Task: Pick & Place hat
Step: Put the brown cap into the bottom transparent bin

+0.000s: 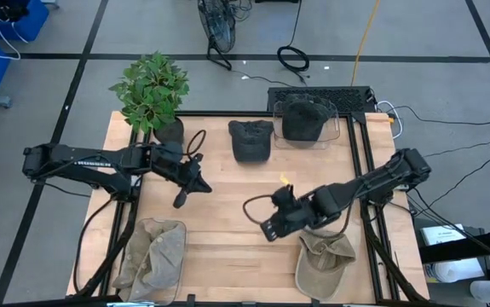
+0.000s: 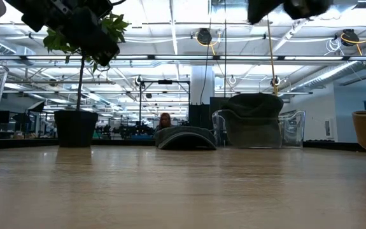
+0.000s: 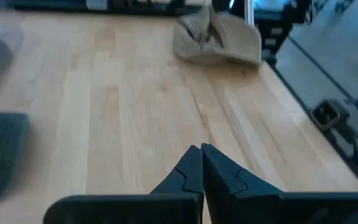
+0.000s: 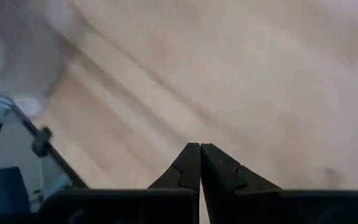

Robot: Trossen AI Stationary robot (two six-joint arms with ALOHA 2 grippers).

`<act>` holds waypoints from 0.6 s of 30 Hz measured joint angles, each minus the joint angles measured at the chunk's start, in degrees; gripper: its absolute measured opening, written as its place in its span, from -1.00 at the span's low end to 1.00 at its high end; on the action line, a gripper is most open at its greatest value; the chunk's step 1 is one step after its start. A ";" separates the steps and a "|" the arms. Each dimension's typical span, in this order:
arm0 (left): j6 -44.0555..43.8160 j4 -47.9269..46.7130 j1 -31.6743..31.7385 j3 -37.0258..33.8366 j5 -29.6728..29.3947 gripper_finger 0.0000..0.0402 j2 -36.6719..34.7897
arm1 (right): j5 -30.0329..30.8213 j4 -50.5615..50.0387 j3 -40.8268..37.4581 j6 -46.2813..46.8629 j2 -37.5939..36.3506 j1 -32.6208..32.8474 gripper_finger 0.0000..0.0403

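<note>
Both arms hang above the wooden desk (image 1: 227,247) with nothing held. The left gripper (image 1: 179,199) sits over the left-centre of the desk, jaws closed tip to tip, as its wrist view confirms (image 3: 201,163). The right gripper (image 1: 272,230) hovers over bare wood right of centre, jaws likewise closed on nothing (image 4: 200,160).

Count of hats: four. A dark cap (image 1: 251,139) lies loose at the back centre. A second dark cap (image 1: 302,119) rests in a clear tray (image 1: 334,136) just beside it. A tan hat (image 1: 153,258) lies at the front left, and another tan hat (image 1: 324,264) at the front right, close under the right arm. One potted plant (image 1: 152,89) stands at the back left corner. Two clear trays, two arms.

Judgement on the step: no hat is yet gripped, so the approach is still open. Whichever gripper takes a hat must part its jaws before descending, come down over a brim or a fold of cloth, and close on one layer only. The likely goal is a tray, though that cannot be confirmed.
</note>
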 joint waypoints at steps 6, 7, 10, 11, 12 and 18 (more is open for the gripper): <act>2.83 -0.70 0.00 0.00 0.89 -0.94 0.04 | -11.97 -10.84 5.42 17.96 4.68 4.91 -1.00; 3.09 -0.68 0.00 0.00 0.89 -0.96 0.04 | -13.78 -12.29 5.68 21.25 5.15 5.76 -1.00; 3.36 -0.62 0.00 0.00 0.93 -0.98 0.06 | -16.10 -16.87 5.44 29.93 5.52 7.99 -1.00; 3.37 -0.60 0.00 0.00 0.93 -0.97 0.13 | -16.64 -18.32 4.94 32.06 5.53 8.48 -1.00; 3.47 -0.57 0.00 0.00 0.93 -0.95 0.15 | -17.15 -19.61 4.31 33.87 5.54 8.80 -1.00; 4.17 -0.58 0.00 0.00 0.93 -0.97 0.17 | -17.33 -19.70 0.81 37.07 5.58 9.34 -1.00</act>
